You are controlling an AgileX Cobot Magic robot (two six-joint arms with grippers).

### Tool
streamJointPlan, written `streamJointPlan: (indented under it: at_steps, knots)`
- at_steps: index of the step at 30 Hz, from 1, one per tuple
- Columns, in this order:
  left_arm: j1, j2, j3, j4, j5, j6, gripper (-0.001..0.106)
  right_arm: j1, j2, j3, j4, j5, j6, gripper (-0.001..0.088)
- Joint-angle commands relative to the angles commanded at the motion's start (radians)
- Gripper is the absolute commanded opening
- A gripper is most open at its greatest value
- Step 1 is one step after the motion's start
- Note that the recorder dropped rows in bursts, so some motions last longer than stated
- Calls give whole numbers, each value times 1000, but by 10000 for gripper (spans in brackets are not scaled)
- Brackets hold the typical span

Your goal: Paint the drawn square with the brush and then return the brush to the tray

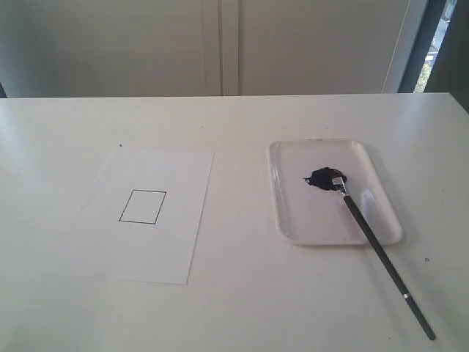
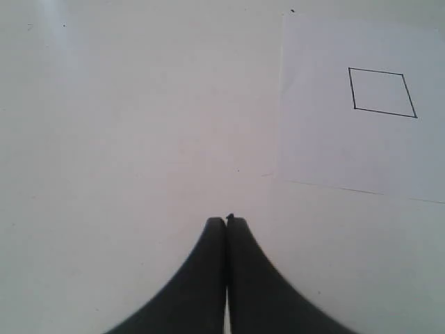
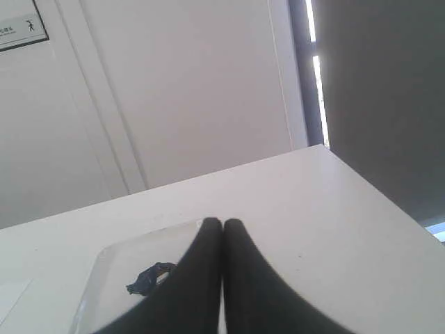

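Exterior view: long thin black-handled brush (image 1: 374, 242) lies diagonally, stained head in black paint blob (image 1: 322, 177) on shallow glossy white tray (image 1: 293, 220), tail crossing rim onto white table (image 1: 242, 308), pointing near-right. Thin black-outlined drawn square (image 1: 143, 206) blank on white paper sheet (image 1: 176, 242), left of tray.

Left wrist view: black left gripper (image 2: 227, 221) pinched together, empty; drawn square well apart.

Right wrist view: black right gripper (image 3: 222, 223) pinched together, empty; tray beyond fingers, partly hidden.

White table (image 1: 242, 315) filling the lower three quarters of the frame, catching soft glare. Sheet of white paper (image 1: 179, 242) lying flat on it, left of centre, edges slanting slightly. Tiny dark speck (image 1: 426, 259) sitting on the tabletop at lower right. Pale wall panels (image 1: 110, 44) running across the top, a vertical seam (image 1: 221, 44) showing near the middle. Strip of window (image 1: 442, 33) showing greenery at upper right. Right wrist view: a small sign (image 3: 17, 28) hanging on the wall.
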Motion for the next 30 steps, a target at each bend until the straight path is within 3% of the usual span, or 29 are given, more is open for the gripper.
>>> streamJointPlan:
  at_steps: [11, 25, 30]
  knots:
    - [0, 0, 0, 0, 0, 0, 0, 0, 0, 0, -2, 1, -11, 0]
    - [0, 0, 0, 0, 0, 0, 0, 0, 0, -4, 1, -180, 7, 0]
    - [0, 0, 0, 0, 0, 0, 0, 0, 0, -43, 1, -141, -19, 0]
